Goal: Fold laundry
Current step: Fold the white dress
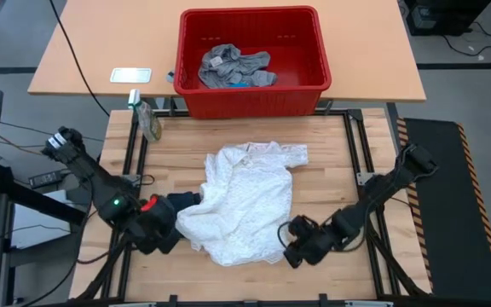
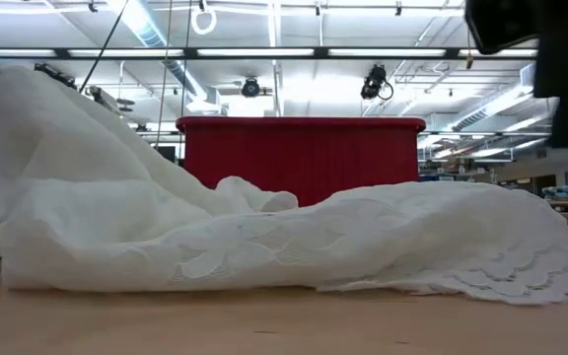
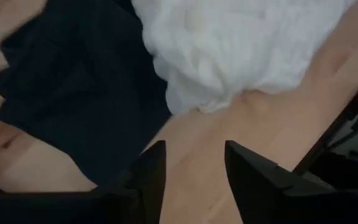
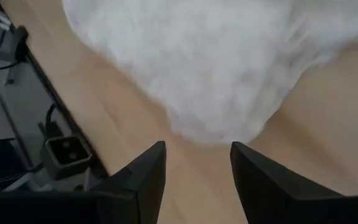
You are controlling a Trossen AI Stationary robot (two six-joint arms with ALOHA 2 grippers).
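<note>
A white lace garment lies crumpled mid-table, a dark navy garment tucked under its left edge. The left gripper and right gripper flank it, fingers spread, holding nothing. Grey laundry sits in the red basket.

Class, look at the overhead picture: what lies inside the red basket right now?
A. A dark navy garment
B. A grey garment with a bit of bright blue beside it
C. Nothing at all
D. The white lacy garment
B: in the high view a crumpled grey garment sits in the red basket, while the white garment is spread on the wooden table in front.
</note>
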